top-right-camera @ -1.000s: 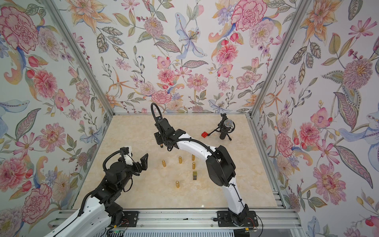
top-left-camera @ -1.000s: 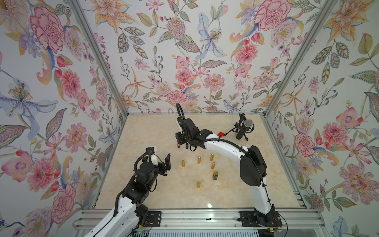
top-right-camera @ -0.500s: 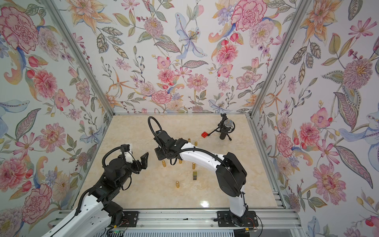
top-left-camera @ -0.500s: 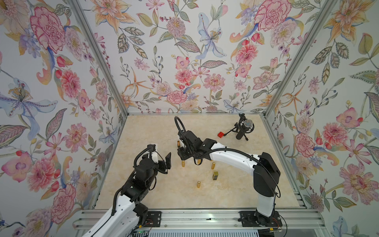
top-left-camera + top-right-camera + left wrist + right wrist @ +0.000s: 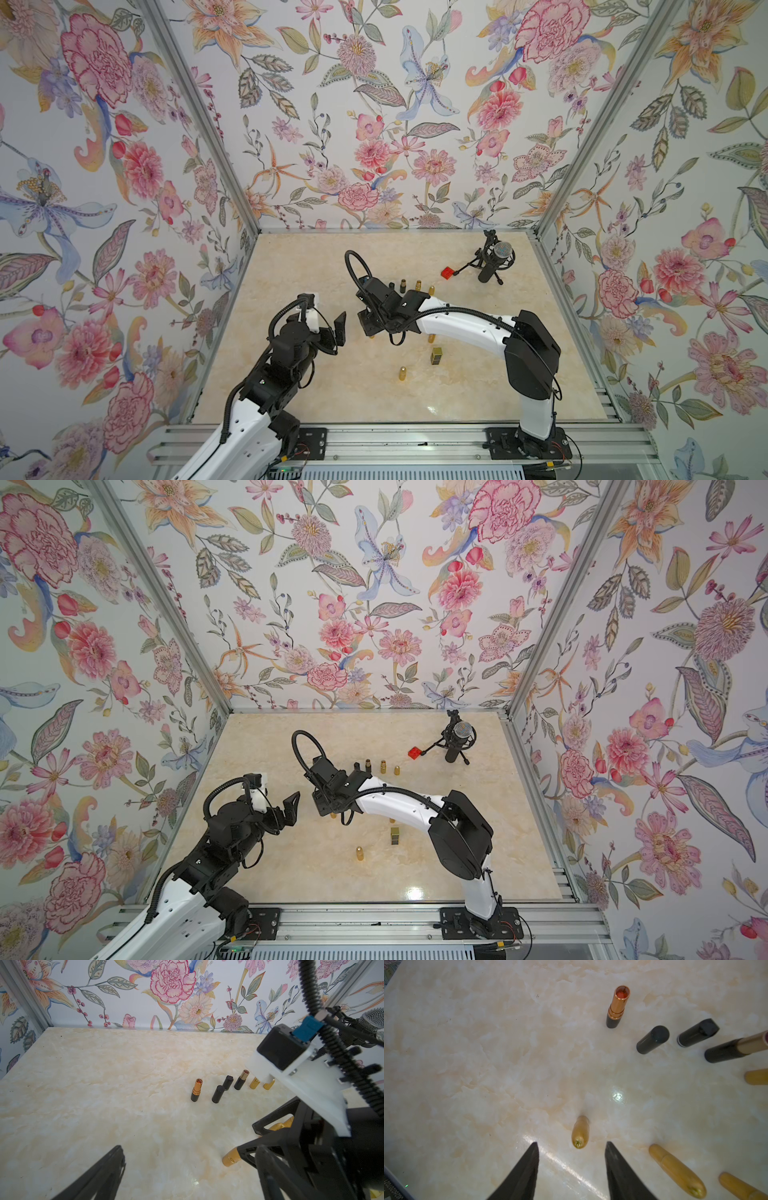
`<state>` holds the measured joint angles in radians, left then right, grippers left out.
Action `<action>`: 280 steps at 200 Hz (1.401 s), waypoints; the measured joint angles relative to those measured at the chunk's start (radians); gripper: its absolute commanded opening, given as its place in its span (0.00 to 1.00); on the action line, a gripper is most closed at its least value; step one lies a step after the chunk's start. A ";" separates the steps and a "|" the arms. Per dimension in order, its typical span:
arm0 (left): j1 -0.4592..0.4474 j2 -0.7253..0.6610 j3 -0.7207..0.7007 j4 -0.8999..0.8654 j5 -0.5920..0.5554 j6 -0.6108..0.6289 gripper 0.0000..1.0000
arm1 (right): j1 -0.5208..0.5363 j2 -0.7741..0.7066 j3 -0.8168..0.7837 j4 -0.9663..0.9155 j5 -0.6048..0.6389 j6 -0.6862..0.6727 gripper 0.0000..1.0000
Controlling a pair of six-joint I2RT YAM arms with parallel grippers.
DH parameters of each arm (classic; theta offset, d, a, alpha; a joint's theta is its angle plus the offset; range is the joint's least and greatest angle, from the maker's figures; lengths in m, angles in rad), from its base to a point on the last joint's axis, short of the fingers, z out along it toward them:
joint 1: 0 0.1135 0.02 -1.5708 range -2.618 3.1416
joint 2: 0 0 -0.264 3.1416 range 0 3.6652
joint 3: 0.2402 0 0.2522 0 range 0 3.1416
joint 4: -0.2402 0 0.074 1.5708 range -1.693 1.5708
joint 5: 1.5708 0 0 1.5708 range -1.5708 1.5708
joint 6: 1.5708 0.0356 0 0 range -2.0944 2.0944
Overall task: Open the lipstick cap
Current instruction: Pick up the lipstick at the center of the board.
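- Right gripper (image 5: 571, 1143): fingers partly spread, holding nothing. It hangs low over the table (image 5: 316, 266), a little left of the middle.
- Target is a gold lipstick (image 5: 580, 1132), standing upright with its cap on, directly in front of the right gripper. Its top sits between the two fingertips (image 5: 534, 1147) with a gap on each side, so there is no contact.
- In both top views the right gripper body hides most of this lipstick; only a sliver of gold shows below it (image 5: 332, 815).
- Left gripper (image 5: 334, 330): spread wide and empty. It is raised above the left part of the table, near the right gripper but apart from it.
- Just beyond the target is an uncapped lipstick (image 5: 617, 1006) with a copper tube, a black base and a red stick showing.
- Beside that stand a round black cap (image 5: 653, 1040) and a black piece with a slanted top (image 5: 698, 1032).
- A second uncapped lipstick (image 5: 735, 1049), black with a pale gold tube, stands next in that row.
- More closed gold lipsticks stand to the right of the target, one of them (image 5: 677, 1169) just beside the right finger.
- Near side of the table: a lone gold lipstick (image 5: 402, 373), and a square gold-and-black one (image 5: 436, 355) a bit farther back.
- Far right corner: a microphone (image 5: 494, 259) on a small tripod, with a red block (image 5: 448, 272) at one leg.
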<state>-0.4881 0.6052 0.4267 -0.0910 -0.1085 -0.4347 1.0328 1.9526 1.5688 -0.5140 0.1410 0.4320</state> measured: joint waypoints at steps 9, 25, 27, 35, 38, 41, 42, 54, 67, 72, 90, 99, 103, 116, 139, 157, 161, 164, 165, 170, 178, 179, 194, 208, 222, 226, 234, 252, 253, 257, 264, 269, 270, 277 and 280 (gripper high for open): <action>0.000 0.000 0.000 -0.004 0.000 0.000 0.99 | 0.000 0.012 0.000 0.000 0.003 0.002 0.50; 0.000 0.000 0.000 -0.011 0.000 0.000 0.99 | 0.000 0.034 0.000 -0.001 0.006 0.004 0.47; 0.000 0.000 0.000 -0.011 0.000 0.000 0.99 | 0.000 0.036 0.000 -0.001 0.007 0.004 0.47; 0.000 0.000 0.000 -0.014 0.000 0.000 0.99 | 0.000 0.045 0.000 -0.003 0.010 0.004 0.47; 0.000 0.000 0.000 -0.014 0.000 0.000 0.99 | 0.000 0.050 0.000 -0.004 0.010 0.004 0.47; 0.000 0.000 0.000 -0.014 0.000 0.000 0.99 | 0.000 0.053 0.000 -0.005 0.010 0.004 0.47; 0.000 0.000 0.000 -0.014 0.000 0.000 0.99 | 0.000 0.053 0.000 -0.006 0.010 0.004 0.47; 0.000 0.000 0.000 -0.014 0.000 0.000 0.99 | 0.000 0.064 0.000 -0.009 0.011 0.004 0.46; 0.000 -0.002 0.000 -0.014 0.000 0.000 0.99 | 0.000 0.072 0.000 -0.011 0.014 0.004 0.45; 0.000 -0.002 0.000 -0.014 0.000 0.000 0.99 | 0.000 0.074 0.000 -0.011 0.014 0.004 0.44; 0.000 -0.003 0.000 -0.014 0.000 0.000 0.99 | 0.001 0.082 0.000 -0.011 0.018 0.003 0.42; 0.000 -0.003 0.000 -0.014 -0.001 0.000 0.99 | 0.002 0.089 0.001 -0.011 0.018 0.004 0.42; 0.000 -0.003 0.000 -0.014 -0.001 0.000 0.99 | 0.002 0.092 0.001 -0.011 0.018 0.004 0.42; 0.000 -0.004 0.000 -0.014 -0.001 0.000 0.99 | 0.004 0.104 0.001 -0.012 0.018 0.004 0.41; 0.000 -0.003 0.000 -0.014 -0.001 0.000 0.99 | 0.011 0.124 0.001 -0.015 0.018 0.004 0.38; 0.000 -0.003 0.000 -0.013 -0.001 0.000 0.99 | 0.013 0.130 0.001 -0.018 0.018 0.005 0.38; 0.000 -0.003 0.000 -0.013 -0.001 0.000 0.99 | 0.014 0.130 0.001 -0.018 0.018 0.004 0.39; 0.000 -0.003 -0.001 -0.013 -0.001 0.000 0.99 | 0.014 0.130 0.002 -0.018 0.019 0.004 0.39; 0.000 -0.003 -0.001 -0.013 -0.001 0.000 0.99 | 0.014 0.130 0.002 -0.018 0.019 0.004 0.39; 0.000 -0.003 -0.001 -0.013 -0.001 0.000 0.99 | 0.015 0.130 0.004 -0.018 0.021 0.004 0.40; 0.000 -0.003 -0.001 -0.013 -0.001 0.000 0.99 | 0.015 0.130 0.010 -0.019 0.025 0.004 0.40; 0.000 -0.003 -0.001 -0.013 -0.001 0.000 0.99 | 0.015 0.131 0.010 -0.019 0.025 0.004 0.40; 0.000 -0.003 -0.001 -0.013 -0.001 0.000 0.99 | 0.015 0.131 0.022 -0.021 0.029 0.004 0.39; 0.000 -0.003 -0.001 -0.013 0.000 0.000 0.99 | 0.015 0.131 0.030 -0.021 0.035 0.003 0.38; 0.000 -0.003 -0.001 -0.013 0.000 0.000 0.99 | 0.015 0.131 0.032 -0.021 0.040 0.003 0.34; 0.000 -0.003 -0.001 -0.013 0.000 0.000 0.99 | 0.015 0.131 0.032 -0.021 0.041 0.005 0.33; 0.000 -0.003 -0.001 -0.013 0.000 0.000 0.99 | 0.015 0.131 0.032 -0.021 0.043 0.006 0.32; 0.000 -0.003 -0.001 -0.013 0.000 0.000 0.99 | 0.015 0.131 0.032 -0.021 0.045 0.006 0.32; 0.000 -0.003 -0.001 -0.013 0.000 0.000 0.99 | 0.015 0.131 0.032 -0.021 0.045 0.006 0.32; 0.000 -0.003 -0.001 -0.013 0.000 0.000 0.99 | 0.015 0.131 0.032 -0.022 0.047 0.006 0.31; 0.000 -0.003 -0.001 -0.013 0.000 0.000 0.99 | 0.015 0.131 0.032 -0.021 0.049 0.007 0.31; 0.000 -0.003 -0.001 -0.013 0.000 0.000 0.99 | 0.015 0.131 0.032 -0.021 0.051 0.007 0.30; 0.000 -0.003 -0.001 -0.013 0.000 0.000 0.99 | 0.015 0.131 0.032 -0.021 0.051 0.007 0.30; 0.000 -0.003 -0.001 -0.013 -0.001 0.000 0.99 | 0.015 0.131 0.032 -0.022 0.051 0.006 0.29; 0.000 -0.003 -0.001 -0.013 0.000 0.000 0.99 | 0.015 0.131 0.032 -0.021 0.051 0.007 0.28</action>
<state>-0.4881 0.6018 0.4259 -0.1040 -0.1089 -0.4343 1.0477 2.0834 1.6012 -0.5354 0.1921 0.4393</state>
